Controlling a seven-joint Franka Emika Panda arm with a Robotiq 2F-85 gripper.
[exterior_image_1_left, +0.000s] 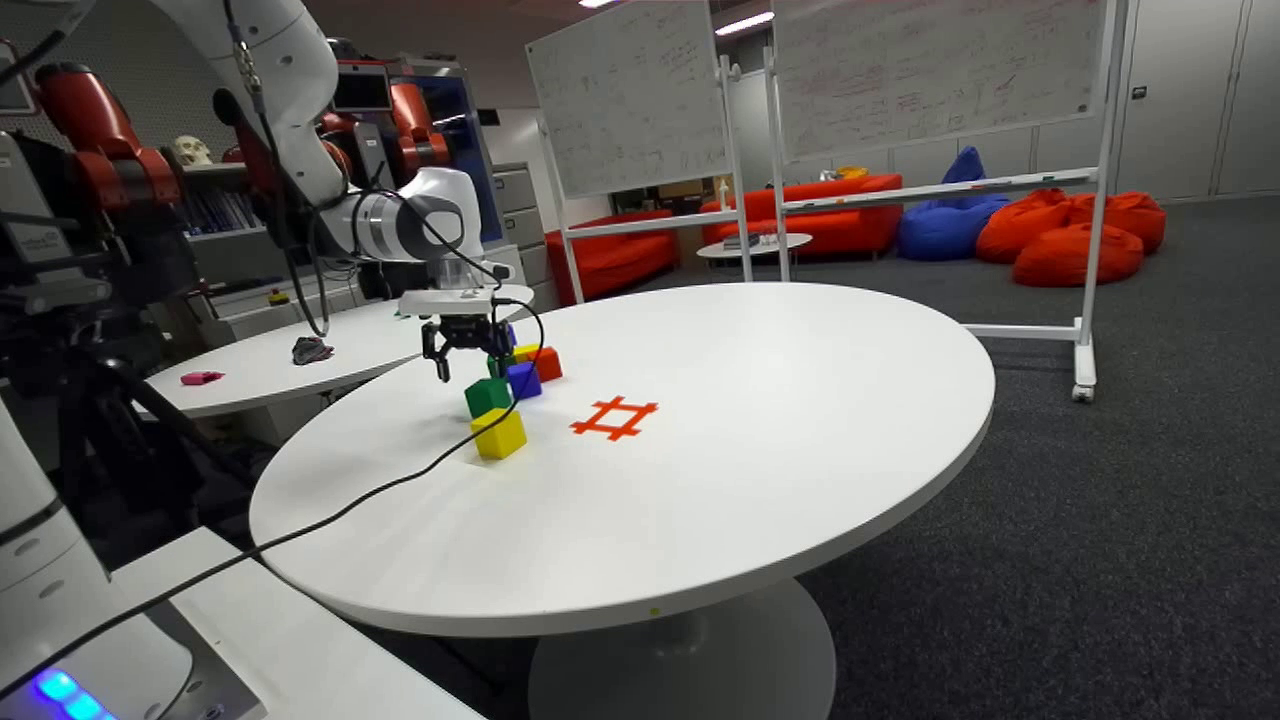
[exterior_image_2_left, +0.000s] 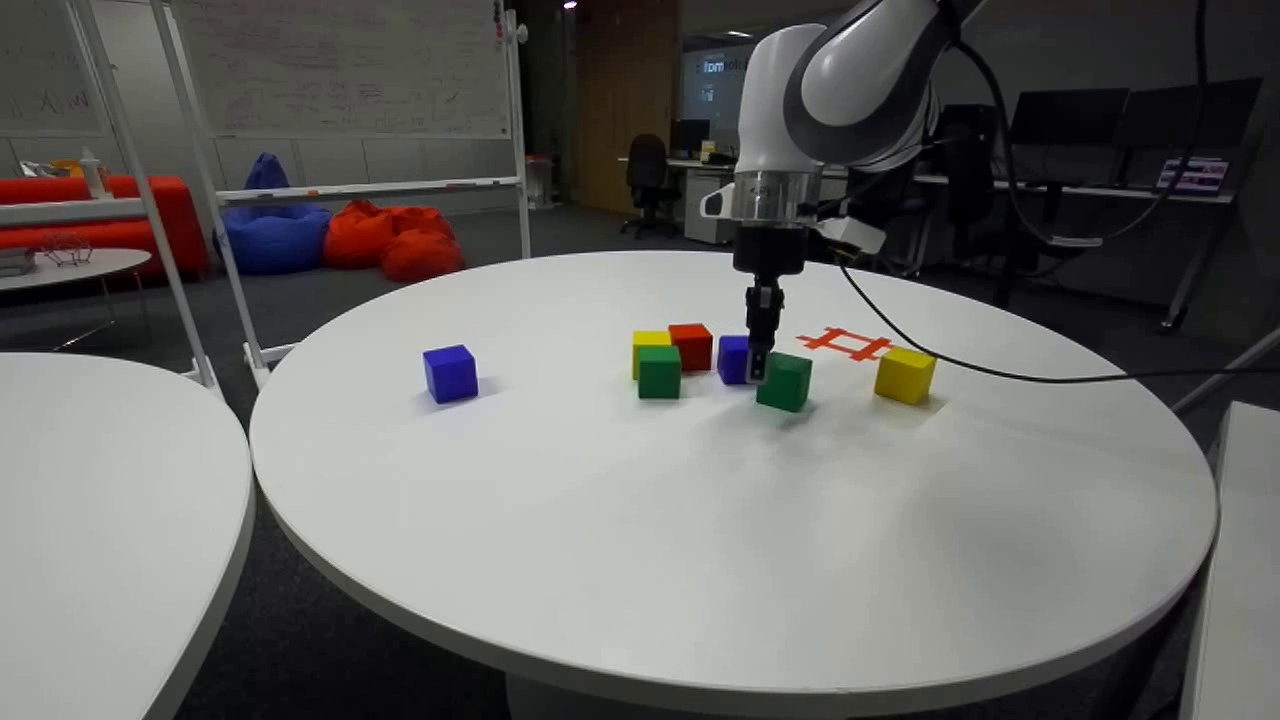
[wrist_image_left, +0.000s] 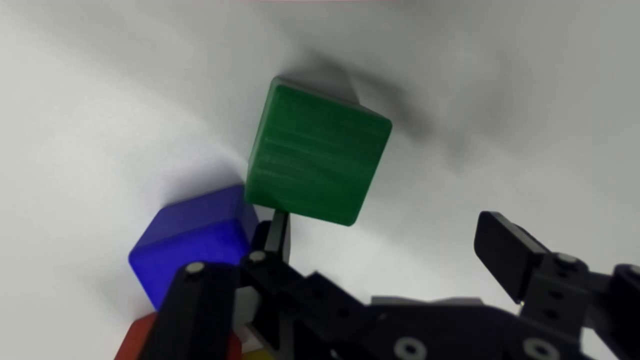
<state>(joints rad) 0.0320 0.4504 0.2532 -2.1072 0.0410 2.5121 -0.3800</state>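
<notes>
My gripper (wrist_image_left: 384, 217) stands open low over the white table, with nothing between its fingers. Just ahead of it in the wrist view lies a green cube (wrist_image_left: 320, 150), turned at an angle. The left finger (wrist_image_left: 277, 232) reaches this cube's lower edge; whether they touch I cannot tell. Beside that same finger sits a blue cube (wrist_image_left: 190, 255), partly covered by the gripper. The right finger (wrist_image_left: 507, 250) is well apart from any cube. Both exterior views show the gripper (exterior_image_1_left: 471, 372) close to the green cube (exterior_image_2_left: 785, 382) and the blue cube (exterior_image_2_left: 732, 360).
A red cube (exterior_image_2_left: 692, 346), a yellow cube (exterior_image_2_left: 651, 355) and another green cube (exterior_image_2_left: 659, 372) are clustered nearby. Another yellow cube (exterior_image_2_left: 905, 376) sits near red tape marks (exterior_image_2_left: 845, 343); a separate blue cube (exterior_image_2_left: 451, 374) stands farther off. A black cable (exterior_image_1_left: 370, 495) hangs across the table (exterior_image_1_left: 760, 480).
</notes>
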